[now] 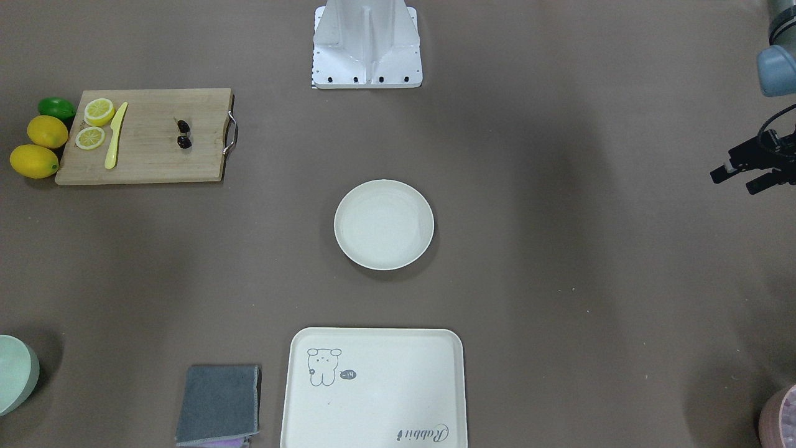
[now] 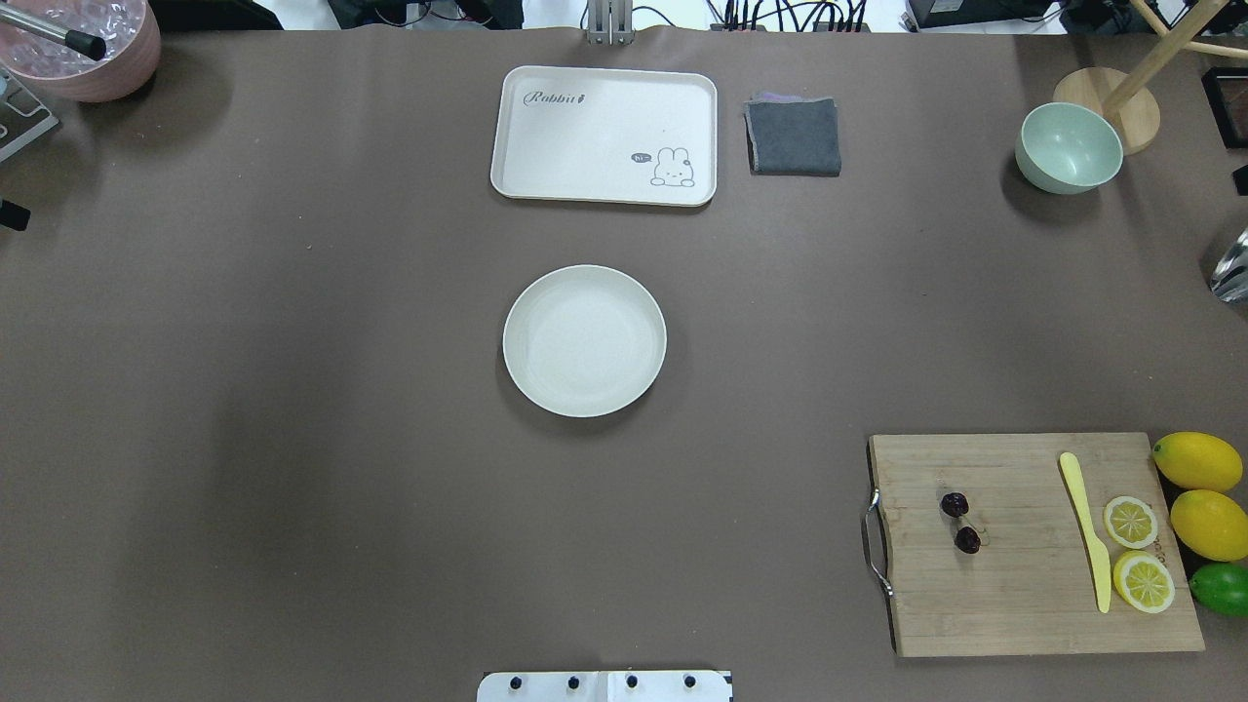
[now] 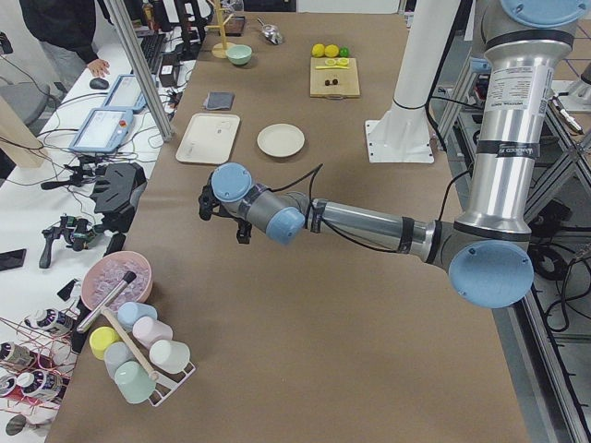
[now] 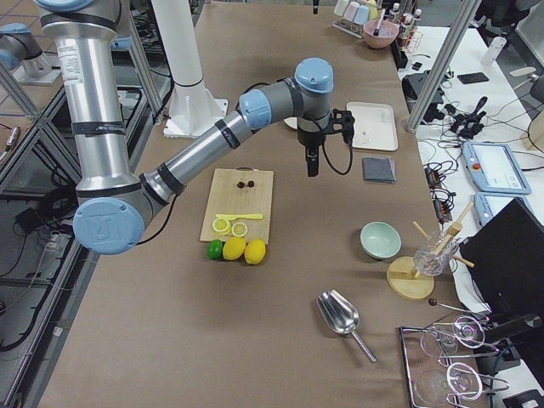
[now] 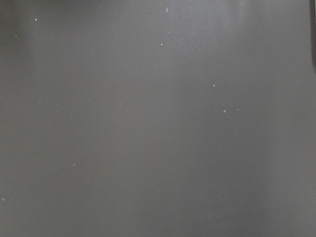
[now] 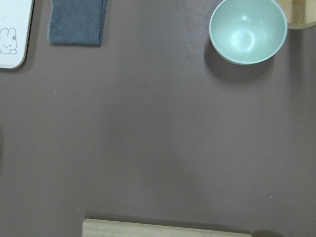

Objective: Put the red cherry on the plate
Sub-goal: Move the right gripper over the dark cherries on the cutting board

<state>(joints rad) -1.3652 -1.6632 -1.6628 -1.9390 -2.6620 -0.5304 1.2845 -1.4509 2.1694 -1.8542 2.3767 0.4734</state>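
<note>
Left gripper (image 1: 737, 177) is hovering over the brown tabletop (image 2: 292, 390), fingers apart. Right gripper (image 4: 312, 166) is hanging near the cutting board (image 2: 1024, 604); it is open too. Two red cherries are lying on that board, near a yellow knife (image 2: 1087, 526) and lemon slices (image 2: 1136, 551), well apart from the plate (image 2: 585, 341) sitting mid-tabletop. A green bowl (image 2: 1068, 146) is sitting farther off.

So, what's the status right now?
Left claw open, empty. Right claw raised, grip open. Two red cherries on cutting board; plate bare. Nothing between them.
</note>
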